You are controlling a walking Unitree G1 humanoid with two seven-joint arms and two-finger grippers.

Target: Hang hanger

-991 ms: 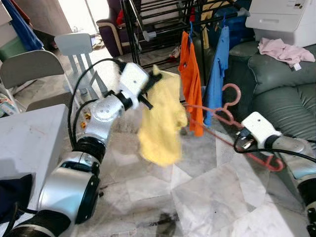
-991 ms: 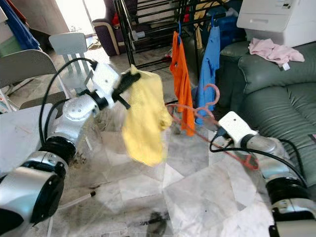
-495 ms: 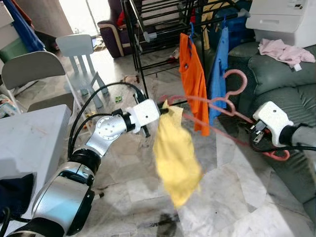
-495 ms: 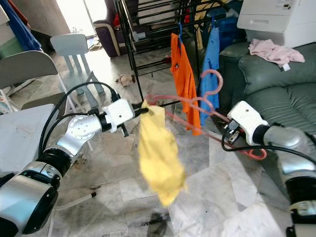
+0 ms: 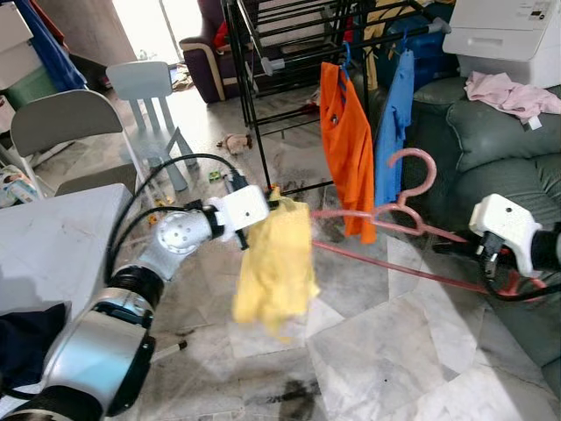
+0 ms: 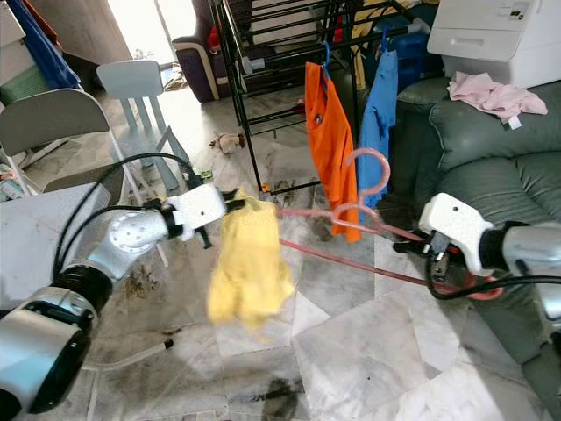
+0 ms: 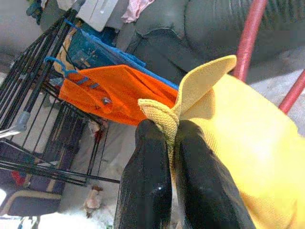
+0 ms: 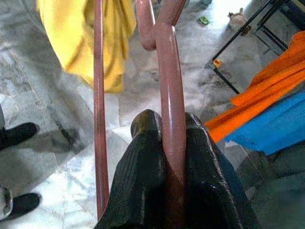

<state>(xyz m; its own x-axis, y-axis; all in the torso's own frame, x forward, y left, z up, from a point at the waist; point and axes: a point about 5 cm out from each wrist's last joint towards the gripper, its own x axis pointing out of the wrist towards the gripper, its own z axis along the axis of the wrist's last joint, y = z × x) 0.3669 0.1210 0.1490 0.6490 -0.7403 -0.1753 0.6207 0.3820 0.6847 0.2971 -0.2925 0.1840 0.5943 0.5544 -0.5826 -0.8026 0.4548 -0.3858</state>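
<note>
A yellow garment (image 5: 273, 267) hangs in mid-air over the marble floor, and my left gripper (image 7: 170, 143) is shut on its folded top edge. A pink hanger (image 5: 399, 215) lies tilted in the air between my arms, hook up. Its left tip reaches the garment's top, and I cannot tell whether it is inside the cloth. My right gripper (image 8: 170, 143) is shut on the hanger's right end, in front of the sofa. Behind stands a black drying rack (image 5: 280, 53) with an orange shirt (image 5: 346, 145) and a blue shirt (image 5: 393, 114) hung on it.
A grey-green sofa (image 5: 491, 149) with a pink cloth (image 5: 513, 92) fills the right. A white table (image 5: 48, 241) and a grey chair (image 5: 61, 127) are at the left, with a small pale chair (image 5: 145, 83) behind. A person's black shoes (image 8: 16, 136) stand on the floor nearby.
The left gripper has lowered the yellow garment, and it swings. The hanger has risen at its right end and lies flatter; the right gripper has moved slightly right.
</note>
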